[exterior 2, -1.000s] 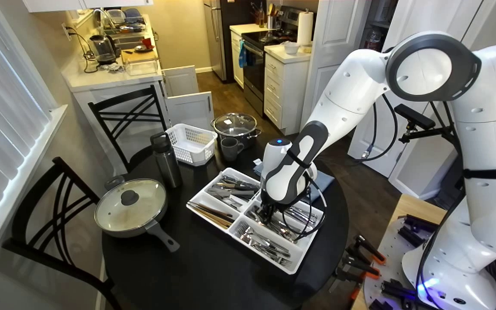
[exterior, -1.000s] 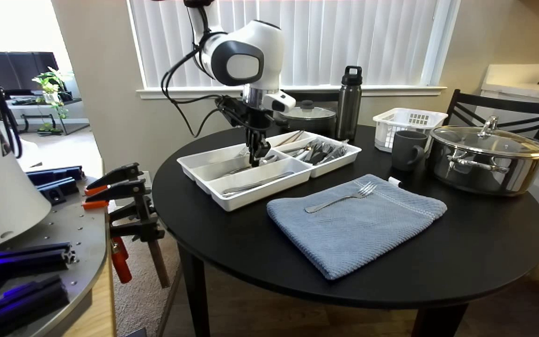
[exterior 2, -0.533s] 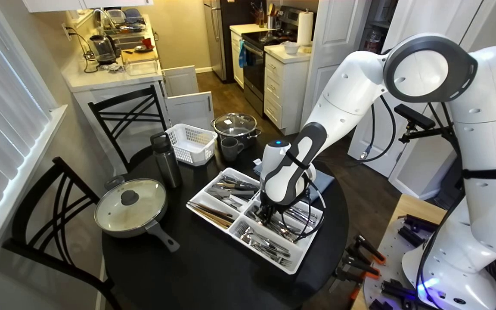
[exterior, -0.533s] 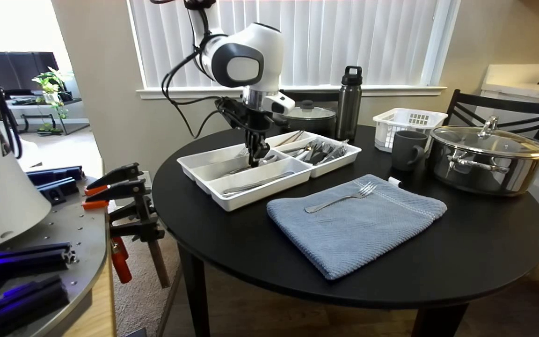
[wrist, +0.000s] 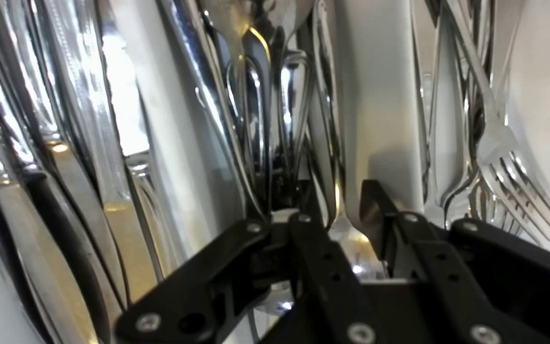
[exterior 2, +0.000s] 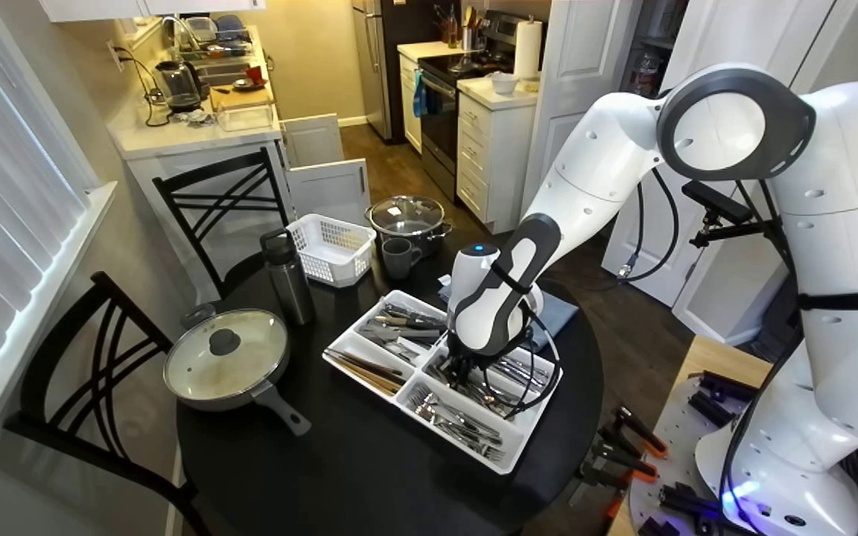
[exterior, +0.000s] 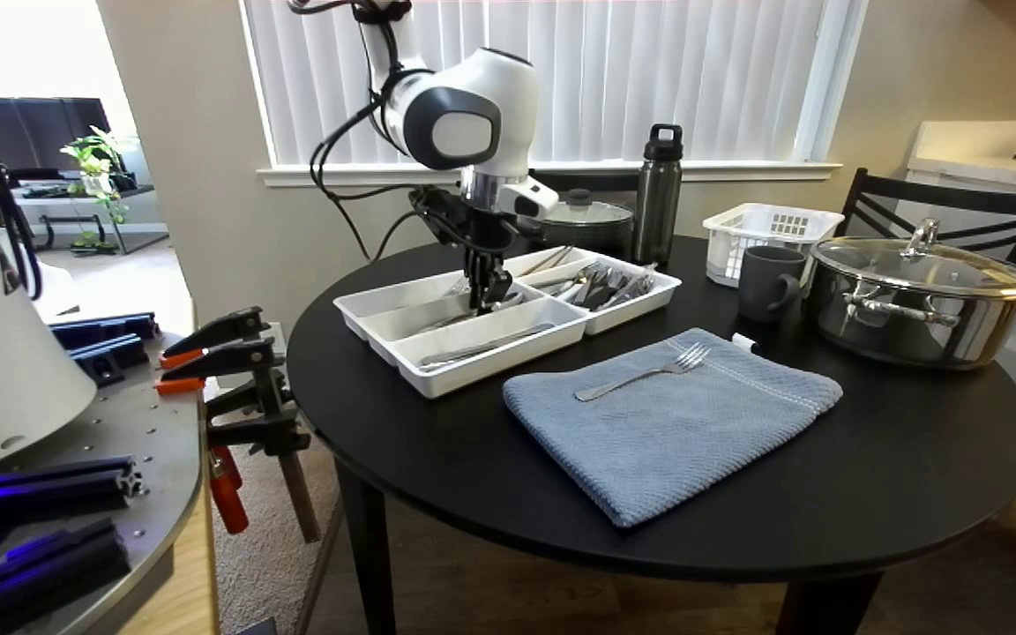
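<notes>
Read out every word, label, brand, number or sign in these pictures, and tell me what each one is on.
No text can be read in any view.
White tag on the blue towel: too small to tell whether anything is printed on it.
Pantry container: too small and dim to make out a label.
Steel bottle: no lettering visible.
Spoon within the open gripper: no lettering visible.

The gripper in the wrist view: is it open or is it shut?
Open. The fingers of the gripper stand apart, and some space shows beside the metal utensil that lies between them.
</notes>
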Robot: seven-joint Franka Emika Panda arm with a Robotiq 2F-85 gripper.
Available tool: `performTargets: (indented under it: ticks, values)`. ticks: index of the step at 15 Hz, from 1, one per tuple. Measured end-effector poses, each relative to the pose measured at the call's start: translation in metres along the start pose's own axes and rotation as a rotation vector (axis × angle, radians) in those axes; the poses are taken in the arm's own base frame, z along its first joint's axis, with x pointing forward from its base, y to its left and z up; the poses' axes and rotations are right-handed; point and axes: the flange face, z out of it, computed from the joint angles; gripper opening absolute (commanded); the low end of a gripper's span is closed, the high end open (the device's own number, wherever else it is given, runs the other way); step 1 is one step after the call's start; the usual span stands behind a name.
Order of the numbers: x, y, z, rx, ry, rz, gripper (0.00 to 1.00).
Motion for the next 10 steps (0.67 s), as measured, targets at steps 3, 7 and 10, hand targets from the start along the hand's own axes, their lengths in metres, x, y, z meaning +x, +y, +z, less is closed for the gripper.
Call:
performTargets:
  ticks: [3,7,10]
  values:
    - [0.0005,-0.0008,0.004,0.002,-0.004,0.0,0.02]
    - [0.0007,0.0,0.008,0.003,-0.01,0.002,0.02]
    - [0.0007,0.0001,0.008,0.002,-0.01,0.002,0.02]
